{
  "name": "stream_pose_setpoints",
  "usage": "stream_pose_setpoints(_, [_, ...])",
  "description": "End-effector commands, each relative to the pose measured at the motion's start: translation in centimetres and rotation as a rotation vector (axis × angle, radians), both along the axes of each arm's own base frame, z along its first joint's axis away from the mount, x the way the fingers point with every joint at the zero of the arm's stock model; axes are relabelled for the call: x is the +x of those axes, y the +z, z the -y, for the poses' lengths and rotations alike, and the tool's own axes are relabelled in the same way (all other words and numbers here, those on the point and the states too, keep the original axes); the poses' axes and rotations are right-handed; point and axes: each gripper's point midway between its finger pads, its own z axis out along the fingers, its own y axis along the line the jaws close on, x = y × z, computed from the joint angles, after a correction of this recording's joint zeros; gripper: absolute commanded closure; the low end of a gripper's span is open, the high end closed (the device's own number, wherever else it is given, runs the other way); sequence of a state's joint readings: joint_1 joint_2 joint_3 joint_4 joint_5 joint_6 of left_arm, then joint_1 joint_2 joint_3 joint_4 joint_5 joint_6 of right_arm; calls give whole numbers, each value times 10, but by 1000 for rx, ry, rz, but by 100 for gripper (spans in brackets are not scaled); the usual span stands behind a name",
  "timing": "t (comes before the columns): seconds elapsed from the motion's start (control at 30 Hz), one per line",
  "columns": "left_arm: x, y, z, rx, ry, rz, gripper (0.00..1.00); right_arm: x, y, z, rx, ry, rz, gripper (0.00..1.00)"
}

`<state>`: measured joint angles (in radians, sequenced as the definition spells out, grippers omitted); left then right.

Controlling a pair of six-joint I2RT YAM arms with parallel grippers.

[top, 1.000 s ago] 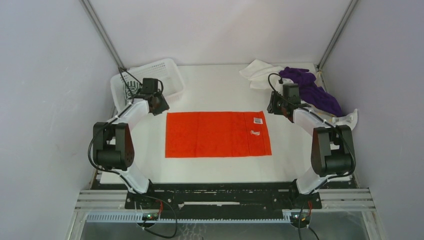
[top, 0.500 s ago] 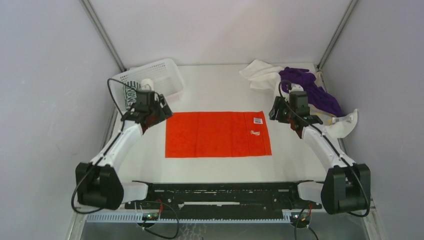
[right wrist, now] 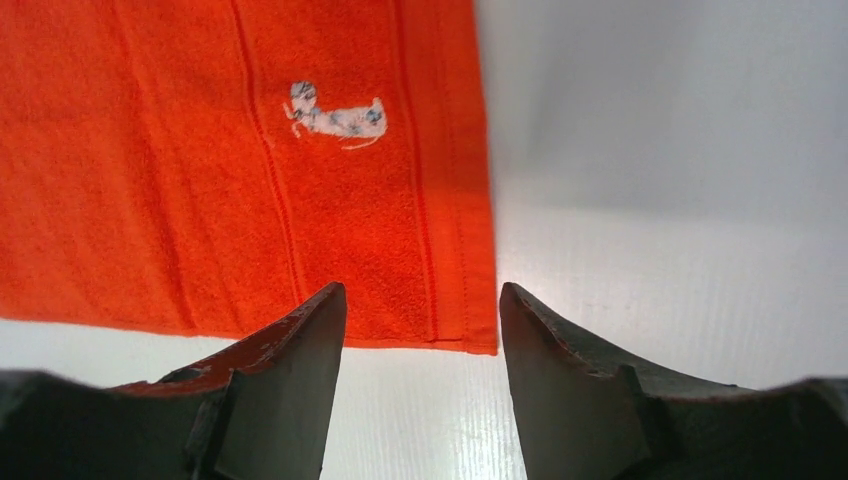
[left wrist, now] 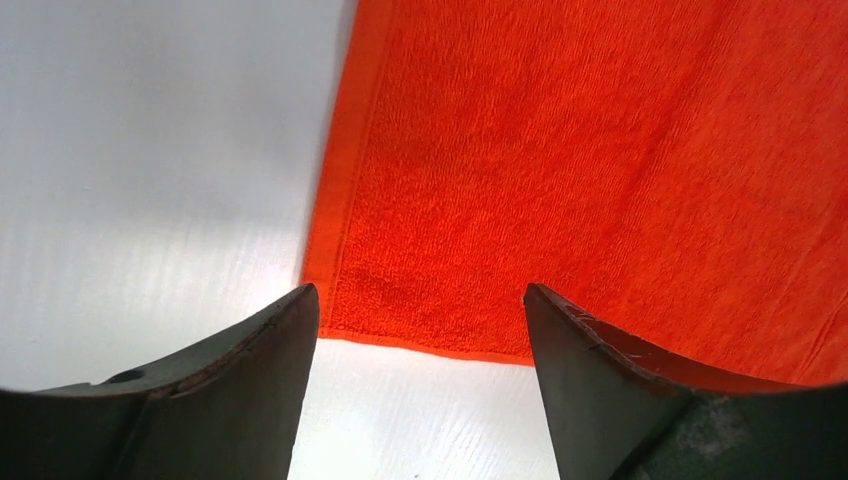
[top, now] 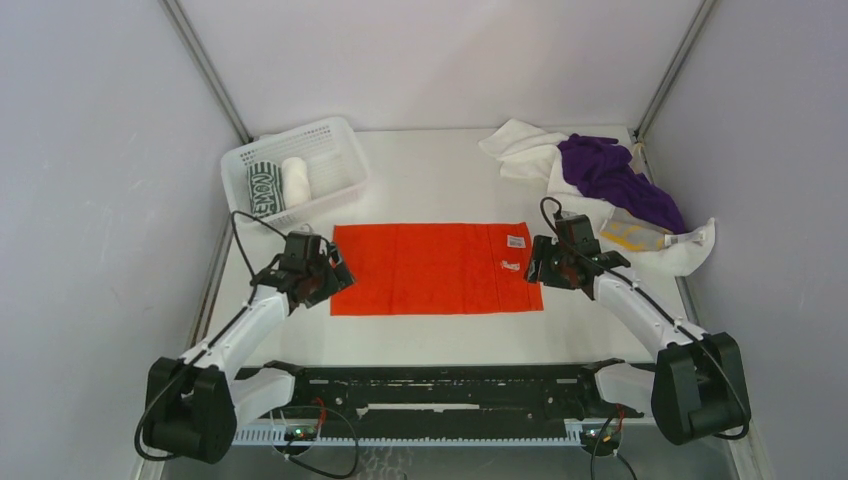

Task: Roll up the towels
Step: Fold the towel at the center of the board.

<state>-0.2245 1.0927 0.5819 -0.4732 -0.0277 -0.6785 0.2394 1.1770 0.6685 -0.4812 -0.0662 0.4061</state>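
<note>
Beyond the left hand [top: 325, 280], to its outer side: a white mesh basket [top: 335, 135] at the far-left corner of the bench [top: 440, 190]. It holds two finished rolls side by side, a dark green-and-white towel [top: 263, 188] and a rolled white towel [top: 296, 181]. They are probably stowed there to keep the working area free.

Left hand: fingers spread wide, holding nothing. It is poised over the near-left corner of the orange-red towel [top: 435, 267], and the wrist view shows the corner's hemmed edges lying between the fingers.

Between the two hands: the orange-red towel, spread flat in one layer and not yet rolled, its long edges running from hand to hand. It appears laid square so both near corners can be taken at once.

Right hand [top: 537, 268]: fingers wide apart, empty, over the near-right corner. The side hem lies between the fingers, with a sewn label [right wrist: 335, 115] just beyond them.

Beyond the right hand, to its outer side: an unrolled heap of a loose white towel [top: 520, 145], a purple towel [top: 615, 180] and a yellow-and-grey towel [top: 632, 233].

Room: bare bench shows along the towel's near edge under both hands and beyond its far edge. The heap lies near the right arm's outer side and could snag.
</note>
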Motion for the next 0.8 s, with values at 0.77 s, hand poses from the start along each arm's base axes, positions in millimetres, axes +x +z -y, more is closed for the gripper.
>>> stream_pose_setpoints(0.77, [-37,-36,25,-91,-72,-250,25,-48,-55,-5,121,-59,-308,42])
